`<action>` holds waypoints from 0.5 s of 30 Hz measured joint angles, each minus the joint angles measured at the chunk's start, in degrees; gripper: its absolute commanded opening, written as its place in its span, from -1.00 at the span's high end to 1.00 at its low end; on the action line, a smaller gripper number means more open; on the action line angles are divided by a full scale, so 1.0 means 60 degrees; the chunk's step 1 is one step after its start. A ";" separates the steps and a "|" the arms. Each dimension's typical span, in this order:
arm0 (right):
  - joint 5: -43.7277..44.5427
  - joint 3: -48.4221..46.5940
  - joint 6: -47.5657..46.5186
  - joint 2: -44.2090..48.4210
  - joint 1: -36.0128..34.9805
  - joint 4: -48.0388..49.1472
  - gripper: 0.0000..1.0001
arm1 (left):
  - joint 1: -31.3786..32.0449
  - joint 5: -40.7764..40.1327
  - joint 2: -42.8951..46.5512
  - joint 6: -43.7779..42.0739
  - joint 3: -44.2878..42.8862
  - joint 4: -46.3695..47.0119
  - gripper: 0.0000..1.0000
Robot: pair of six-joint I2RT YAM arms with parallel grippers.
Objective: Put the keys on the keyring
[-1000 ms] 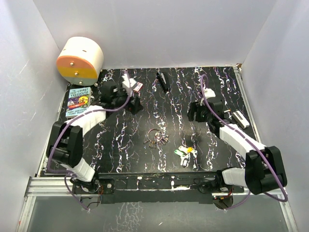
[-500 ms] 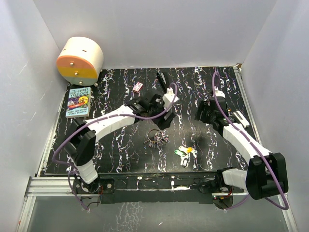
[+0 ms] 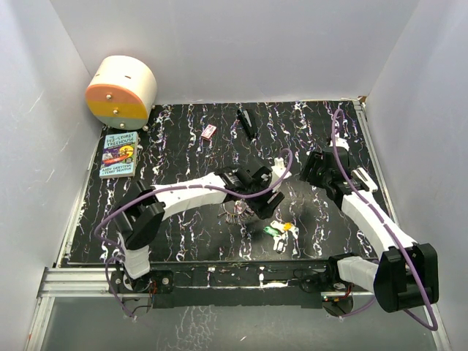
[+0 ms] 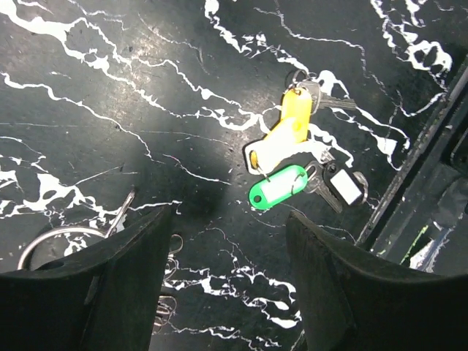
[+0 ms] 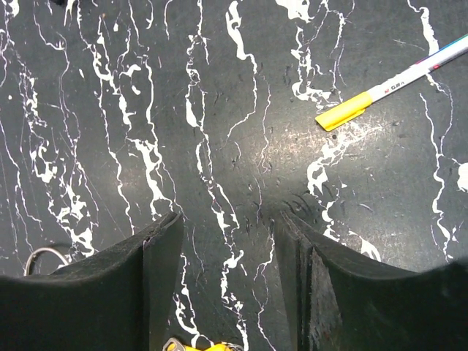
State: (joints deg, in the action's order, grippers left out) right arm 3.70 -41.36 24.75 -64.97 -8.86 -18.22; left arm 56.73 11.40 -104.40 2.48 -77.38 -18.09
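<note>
Keys — tiny, with plastic heads in yellow, white and green, plus a darker tag with a white window. Bunched flat on the tabletop, toward 5 o'clock from its middle and close to the front edge. Probably feather-light, hard and slick, apt to skate on the glossy marbled surface. Best pinched across a plastic head, with the hole left free for threading.

Keyring just beside them at 9 o'clock in the top view: a thin, stiff wire loop with dull grey keys hanging off it. Likely springy, calling for one end effector to steady it while the other feeds a key on.

Left end effector above the strip between ring and keys, fingers apart with nothing between them, one finger hiding part of the ring. Right end effector off at 2 o'clock from the keys over bare tabletop, likewise spread and empty, with a yellow-capped pen near it.

Open room at 12 and 3 o'clock of the keys; little at 6 — the front rail close there. Black stick and small box well apart at 12 o'clock.
</note>
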 measured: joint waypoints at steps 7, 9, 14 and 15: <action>0.0222 0.0259 0.0259 0.0215 0.0106 0.0047 -0.10 | -0.0113 -0.0160 -0.0776 0.0408 -0.0018 0.0178 -0.18; 0.0229 0.0331 0.0324 0.0251 0.0109 0.0044 -0.10 | -0.0157 -0.0353 -0.0743 0.0113 -0.0047 0.0189 -0.17; 0.0430 0.0641 0.0393 0.0539 0.0113 0.0259 -0.10 | -0.0182 -0.1093 0.0022 -0.1049 0.0011 0.0670 -0.13; 0.0481 0.0714 0.0401 0.0605 0.0113 0.0313 -0.10 | -0.0193 -0.1228 0.0393 -0.1260 0.0211 0.0973 -0.13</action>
State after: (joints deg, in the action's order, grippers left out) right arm 6.59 -37.08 27.16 -61.34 -8.19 -16.34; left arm 55.57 4.03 -102.04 -5.08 -76.12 -12.25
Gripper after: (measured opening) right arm 0.549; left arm 0.571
